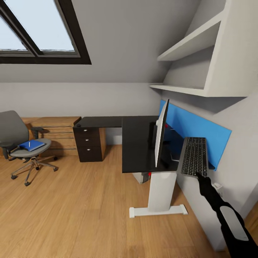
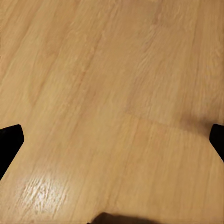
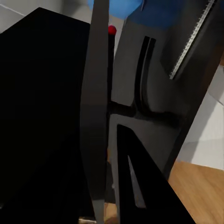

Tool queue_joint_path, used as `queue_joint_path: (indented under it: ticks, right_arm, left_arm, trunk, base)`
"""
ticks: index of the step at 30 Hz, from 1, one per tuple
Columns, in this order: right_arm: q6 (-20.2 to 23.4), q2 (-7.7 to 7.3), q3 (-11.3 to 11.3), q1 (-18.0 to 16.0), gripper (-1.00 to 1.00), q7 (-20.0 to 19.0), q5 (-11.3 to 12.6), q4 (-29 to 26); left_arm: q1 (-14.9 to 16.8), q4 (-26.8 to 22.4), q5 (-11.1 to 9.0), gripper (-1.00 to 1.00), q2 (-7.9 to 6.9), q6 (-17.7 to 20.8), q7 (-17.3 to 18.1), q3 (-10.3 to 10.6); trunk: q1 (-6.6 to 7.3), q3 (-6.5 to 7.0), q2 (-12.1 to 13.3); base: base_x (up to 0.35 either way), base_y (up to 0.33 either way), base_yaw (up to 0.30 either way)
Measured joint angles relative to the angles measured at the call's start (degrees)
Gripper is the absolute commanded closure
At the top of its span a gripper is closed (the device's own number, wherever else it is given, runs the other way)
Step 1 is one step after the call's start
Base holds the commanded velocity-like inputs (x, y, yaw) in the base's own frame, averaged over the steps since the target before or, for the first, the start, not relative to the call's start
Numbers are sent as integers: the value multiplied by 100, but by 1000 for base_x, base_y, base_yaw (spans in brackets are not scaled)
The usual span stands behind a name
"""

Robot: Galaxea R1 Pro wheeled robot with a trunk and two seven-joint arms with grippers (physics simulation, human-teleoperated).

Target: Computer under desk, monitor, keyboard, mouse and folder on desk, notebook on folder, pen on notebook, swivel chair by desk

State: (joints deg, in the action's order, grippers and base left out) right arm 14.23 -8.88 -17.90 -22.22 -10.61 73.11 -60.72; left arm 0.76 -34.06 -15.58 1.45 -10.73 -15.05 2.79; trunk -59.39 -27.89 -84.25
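The black desk [image 1: 138, 143] stands against the right wall. On it the monitor [image 1: 161, 134] appears edge-on, and the keyboard's thin edge [image 3: 98, 116] crosses the right wrist view. My right gripper [image 1: 200, 176] is shut on the near end of the grey keyboard [image 1: 193, 156], holding it in the air to the right of the monitor, over the desk's end. The keyboard's key rows [image 3: 193, 42] show beside the monitor. At the left the swivel chair [image 1: 18, 139] carries a blue folder or notebook [image 1: 31, 145] with a pen [image 1: 29, 143] on it. The computer [image 1: 143, 176] peeks out under the desk. My left gripper [image 2: 112, 140] hangs open over the floor.
A dark drawer unit [image 1: 89, 143] supports the desk's left wing, next to a low wooden chest [image 1: 57, 132]. A blue panel [image 1: 200, 125] lines the wall behind the desk, with white shelves [image 1: 200, 46] above it. Wooden floor [image 1: 79, 208] stretches between the chair and the desk.
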Motion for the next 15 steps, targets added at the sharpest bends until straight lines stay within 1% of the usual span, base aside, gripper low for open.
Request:
queue_joint_path:
  ticks: [5,6,8,9,11,12,14,15]
  right_arm:
    - [-20,210,-6,234,100,14,-14,-517]
    - [-24,404,-1,469,100,22,4,-989]
    - [-28,618,-6,695,100,18,-11,-1417]
    - [-28,808,-2,871,100,19,-16,-1695]
    - [-41,1040,-3,1032,100,25,-30,-1941]
    - [-42,1083,-7,1055,100,27,-30,-1978]
    - [-67,1224,-17,1130,100,41,-24,-2094]
    - [-113,1239,-20,1136,100,47,-20,-2106]
  left_arm:
    - [0,3,-1,-100,-8,-4,-1,-1]
    - [0,4,0,-100,-9,-7,-1,-1]
    - [0,4,0,-100,-9,-8,-1,-1]
    - [0,4,0,-100,-9,-8,-2,-1]
    - [0,4,0,-100,-9,-8,-2,-1]
    - [0,3,0,-100,-9,-8,-2,-1]
    - [0,3,0,-100,-9,-8,-2,-1]
    - [0,3,0,-100,-9,-8,-2,-1]
  trunk:
    - [0,0,0]
    - [0,0,-1]
    - [0,0,0]
    - [0,0,0]
    - [0,0,0]
    - [0,0,0]
    - [0,0,0]
    - [0,0,0]
  base:
    - [-1,0,0]
    - [0,0,0]
    - [0,0,0]
    - [0,0,0]
    - [0,0,0]
    - [0,0,0]
    - [0,0,0]
    - [0,0,0]
